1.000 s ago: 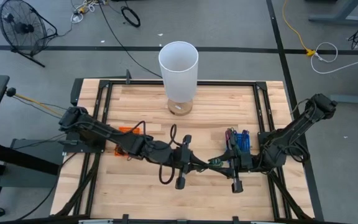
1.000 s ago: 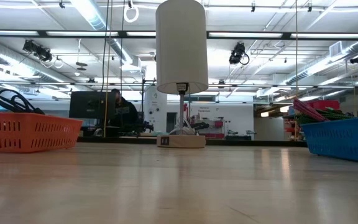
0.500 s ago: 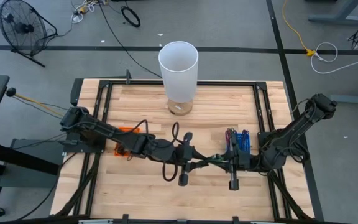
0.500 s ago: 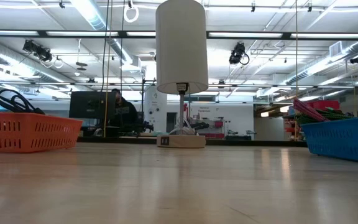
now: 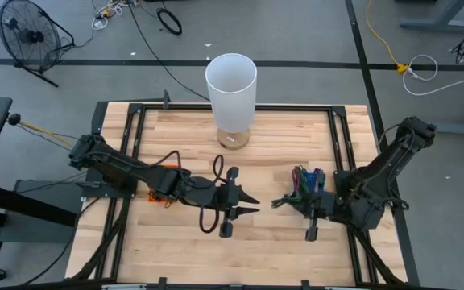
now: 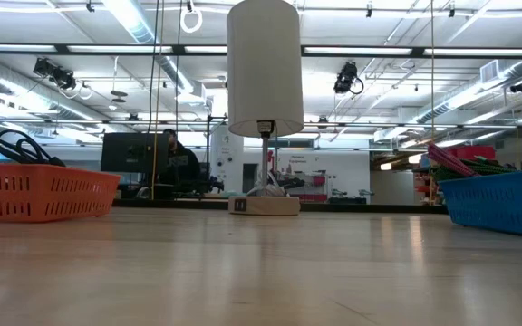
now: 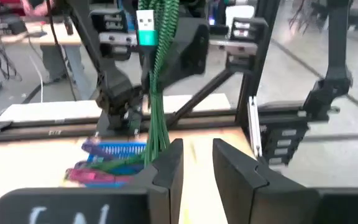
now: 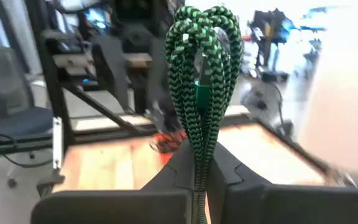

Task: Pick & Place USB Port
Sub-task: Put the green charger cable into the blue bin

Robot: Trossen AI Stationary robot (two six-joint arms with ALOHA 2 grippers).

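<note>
In the high view the right gripper point(image 5: 281, 201), closed on the coiled green braided USB cable point(image 5: 280, 200), hangs beside the blue plastic basket point(image 5: 314, 182); the left wrist view shows the left gripper point(image 7: 195, 165) parted and empty; in the right wrist view the narrow pinch risks the coil slipping.

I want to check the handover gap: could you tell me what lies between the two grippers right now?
In the high view, only bare table lies between the left gripper and the right gripper, which holds the green cable.
</note>
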